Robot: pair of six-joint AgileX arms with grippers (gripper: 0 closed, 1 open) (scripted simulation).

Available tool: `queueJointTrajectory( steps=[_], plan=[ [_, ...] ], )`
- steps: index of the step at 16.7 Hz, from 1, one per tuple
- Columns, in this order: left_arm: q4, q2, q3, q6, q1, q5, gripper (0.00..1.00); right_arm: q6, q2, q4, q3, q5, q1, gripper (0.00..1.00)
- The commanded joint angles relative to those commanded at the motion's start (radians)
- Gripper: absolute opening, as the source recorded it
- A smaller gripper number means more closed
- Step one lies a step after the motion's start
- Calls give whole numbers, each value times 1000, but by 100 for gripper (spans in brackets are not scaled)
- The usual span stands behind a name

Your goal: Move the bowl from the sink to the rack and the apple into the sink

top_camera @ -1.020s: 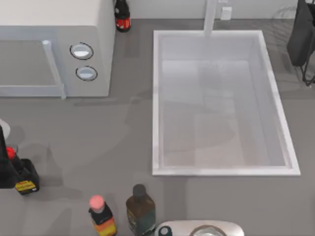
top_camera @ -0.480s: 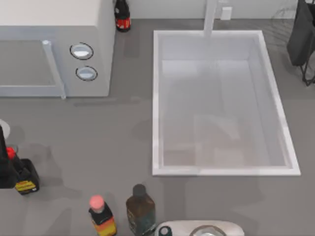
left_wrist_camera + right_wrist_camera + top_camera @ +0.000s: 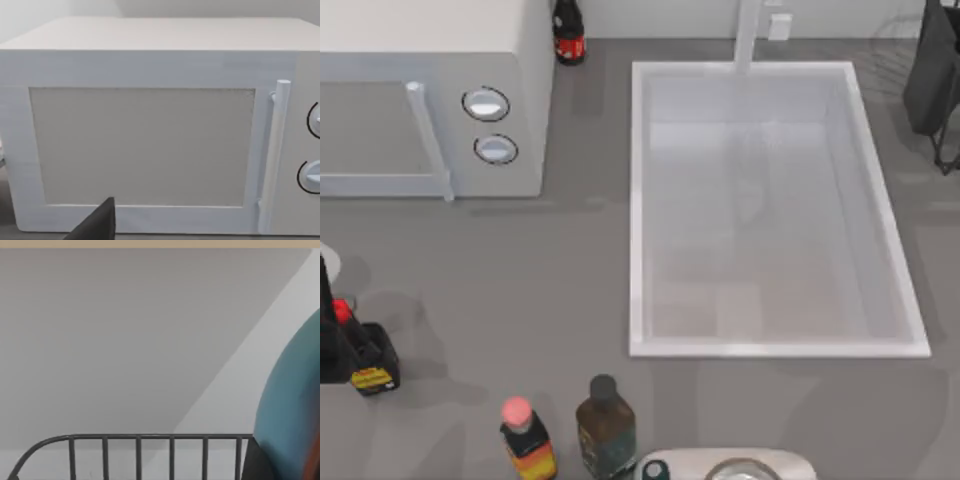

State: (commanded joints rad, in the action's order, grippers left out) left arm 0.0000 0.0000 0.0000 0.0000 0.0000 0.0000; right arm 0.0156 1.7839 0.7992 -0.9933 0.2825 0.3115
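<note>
Trouble would most likely come at the dark wire rack (image 3: 150,450). The glossy deep-blue round bowl (image 3: 295,395) hangs close to the right wrist camera, above and just beyond the rack's top rail. If it is let go while tilted or off-centre, it could catch the rail, tip over the side, or roll onto the counter. The right gripper (image 3: 257,465) appears as a dark wedge at the bowl's lower edge. It probably has the bowl by the rim, but I cannot tell whether it is clamped or loose. From above, the right arm (image 3: 932,70) stands at the table's far right corner, beside the large white rectangular sunken sink (image 3: 638,200). A swing back toward the sink's white tap (image 3: 748,35) could clip it.

The left gripper (image 3: 97,225) is parked low in front of the white microwave (image 3: 150,140) with its two round knobs, and I cannot tell how it is set. A careless reach from there could knock the bottles near the front edge: a pink-capped one (image 3: 528,440), a dark squat one (image 3: 605,425) and a black red-capped one (image 3: 368,362).

The matt grey countertop (image 3: 570,280) is flat and offers little to stop a rolling thing. A pale grey wall (image 3: 100,340) rises behind the rack.
</note>
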Motion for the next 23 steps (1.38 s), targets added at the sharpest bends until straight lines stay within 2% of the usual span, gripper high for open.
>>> queueJointTrajectory(
  steps=[6,19,23],
  plan=[
    [0,0,0,0,0,0,100,1,13,24,15,-5,-5,0],
    [0,0,0,0,0,0,100,1,13,24,15,-5,-5,98],
    [0,0,0,0,0,0,100,1,13,24,15,-5,-5,100]
  ],
)
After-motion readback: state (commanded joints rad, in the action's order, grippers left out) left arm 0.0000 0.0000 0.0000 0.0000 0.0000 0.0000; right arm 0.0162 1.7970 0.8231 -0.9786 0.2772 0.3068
